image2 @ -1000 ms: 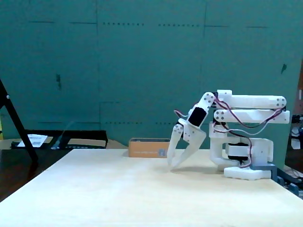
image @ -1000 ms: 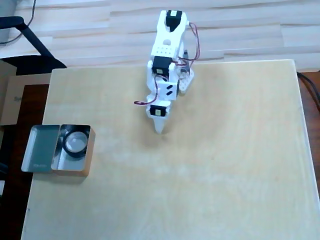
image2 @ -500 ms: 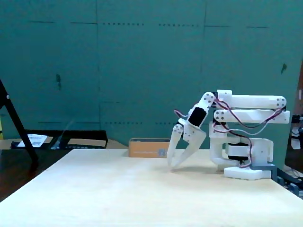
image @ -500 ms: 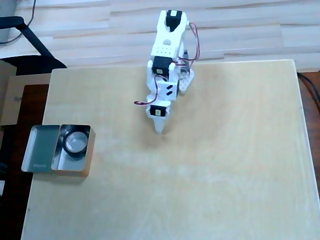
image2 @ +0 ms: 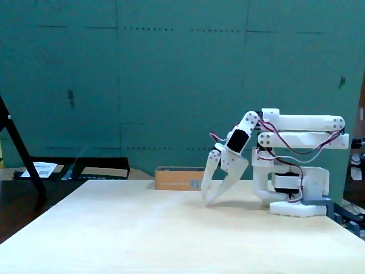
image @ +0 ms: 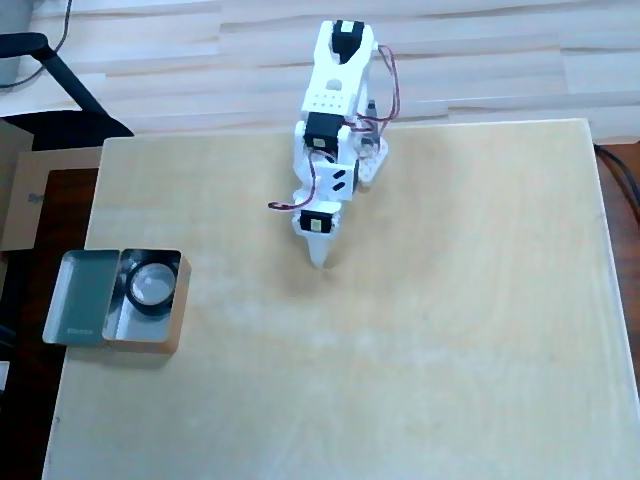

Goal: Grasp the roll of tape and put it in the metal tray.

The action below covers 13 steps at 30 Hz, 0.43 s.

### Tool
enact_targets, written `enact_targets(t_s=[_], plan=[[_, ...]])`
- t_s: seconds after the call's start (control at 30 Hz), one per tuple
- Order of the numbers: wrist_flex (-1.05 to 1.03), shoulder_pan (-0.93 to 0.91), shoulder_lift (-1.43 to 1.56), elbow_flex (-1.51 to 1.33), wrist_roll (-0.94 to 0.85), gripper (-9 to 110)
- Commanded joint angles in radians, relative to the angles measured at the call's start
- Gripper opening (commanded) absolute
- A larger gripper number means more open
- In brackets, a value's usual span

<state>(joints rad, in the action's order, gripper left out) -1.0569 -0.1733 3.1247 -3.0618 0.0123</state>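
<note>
In the overhead view the roll of tape point(image: 134, 300), a small black ring, lies inside the metal tray point(image: 171, 322) at the table's left edge. My gripper point(image: 320, 262) points down at the table well to the right of the tray, near the arm's base, and holds nothing. The fixed view shows the gripper point(image2: 205, 200) with its fingertips meeting just above the wood, shut. There the tray point(image2: 177, 178) appears as a low box with an orange-brown side at the far table edge; the tape inside it is hidden.
A flat grey-green lid point(image: 84, 308) adjoins the tray on its left in the overhead view. The arm's base point(image2: 296, 197) stands at the right of the fixed view. A black stand leg point(image2: 23, 154) and dark clutter sit beyond the table's left side.
</note>
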Motion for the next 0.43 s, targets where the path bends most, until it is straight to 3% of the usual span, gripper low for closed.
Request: enact_targets(t_s=[0.0,0.23,0.4], plan=[[0.012,0.014,0.284,0.011,-0.003,0],[0.011,0.178,0.284,0.012,-0.005,0],[0.011,0.192,0.284,0.012,-0.006,0]])
